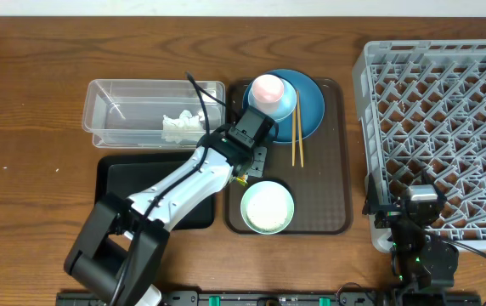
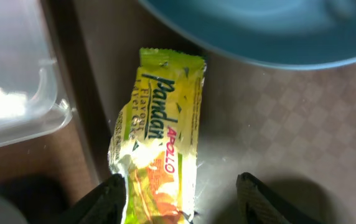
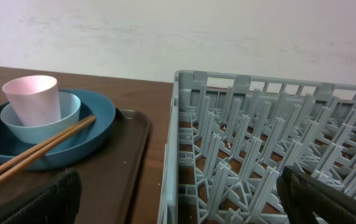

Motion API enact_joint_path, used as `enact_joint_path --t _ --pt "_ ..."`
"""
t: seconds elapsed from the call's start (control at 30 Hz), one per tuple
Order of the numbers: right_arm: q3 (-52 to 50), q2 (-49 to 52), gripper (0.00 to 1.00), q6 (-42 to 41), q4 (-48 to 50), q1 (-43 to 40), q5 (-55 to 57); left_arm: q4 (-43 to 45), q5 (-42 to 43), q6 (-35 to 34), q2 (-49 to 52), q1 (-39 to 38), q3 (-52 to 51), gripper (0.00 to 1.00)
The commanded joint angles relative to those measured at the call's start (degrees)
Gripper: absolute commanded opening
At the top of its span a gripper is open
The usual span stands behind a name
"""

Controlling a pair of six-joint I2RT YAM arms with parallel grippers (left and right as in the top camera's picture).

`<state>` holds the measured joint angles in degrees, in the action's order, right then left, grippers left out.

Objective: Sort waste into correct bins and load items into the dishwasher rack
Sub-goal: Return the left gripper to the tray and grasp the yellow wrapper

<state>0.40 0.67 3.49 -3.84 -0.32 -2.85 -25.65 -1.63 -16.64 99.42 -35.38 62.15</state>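
The yellow-green snack wrapper [image 2: 159,137] lies flat on the brown tray [image 2: 277,124], just below the dark blue plate [image 2: 259,31]. My left gripper [image 2: 183,199] is open and straddles the wrapper's near end, the left finger at its edge. From overhead, only a sliver of the wrapper [image 1: 241,179] shows beside the left gripper [image 1: 256,157]. A crumpled white tissue [image 1: 182,126] sits in the clear container [image 1: 107,110]. My right gripper [image 3: 178,199] hangs open over the front left corner of the grey rack [image 3: 259,143].
The pink cup [image 1: 268,87] stands in the light blue bowl [image 1: 284,104] on the plate [image 1: 309,106]. Chopsticks [image 1: 296,136] lean off the plate's edge. A mint-green bowl [image 1: 268,207] sits at the tray's front. The black tray [image 1: 132,174] lies under my left arm.
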Motion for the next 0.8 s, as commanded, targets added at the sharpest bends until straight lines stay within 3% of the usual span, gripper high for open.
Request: enact_joint_path --t 0.0,0.4,0.77 --pt "-0.1 -0.4 0.99 0.4 -0.2 -0.3 0.3 1.2 -0.1 4.6 1.5 -0.1 -0.1 0.62" --pt "-0.1 -0.4 0.99 0.4 -0.1 -0.3 0.3 4.2 -2.6 10.5 4.5 -0.1 -0.1 0.73" --pt "-0.1 -0.4 0.99 0.4 -0.1 -0.3 0.3 4.4 -4.8 11.5 5.4 -0.1 -0.1 0.75"
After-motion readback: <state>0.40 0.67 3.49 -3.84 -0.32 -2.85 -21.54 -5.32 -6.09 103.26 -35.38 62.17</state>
